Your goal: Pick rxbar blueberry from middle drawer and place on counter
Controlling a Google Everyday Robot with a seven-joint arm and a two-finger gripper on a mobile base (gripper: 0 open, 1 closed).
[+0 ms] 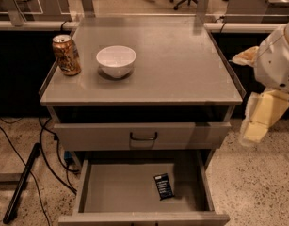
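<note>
The rxbar blueberry (pixel 164 186), a small flat black bar with pale lettering, lies on the floor of the open middle drawer (pixel 120 188), right of centre and near the front. The counter (pixel 177 65) is the flat grey cabinet top above. My gripper (pixel 256 121), a pale yellowish piece below the white arm (pixel 276 60), hangs at the right edge of the camera view. It is off the cabinet's right side, higher than the counter, above and well right of the bar. It holds nothing that I can see.
A gold-brown can (pixel 67 55) stands at the counter's left edge and a white bowl (pixel 116 61) right of it. The upper drawer (pixel 143 136) with a black bow handle is pulled slightly out above the open one. Cables and a dark pole (pixel 21 182) lie on the floor at left.
</note>
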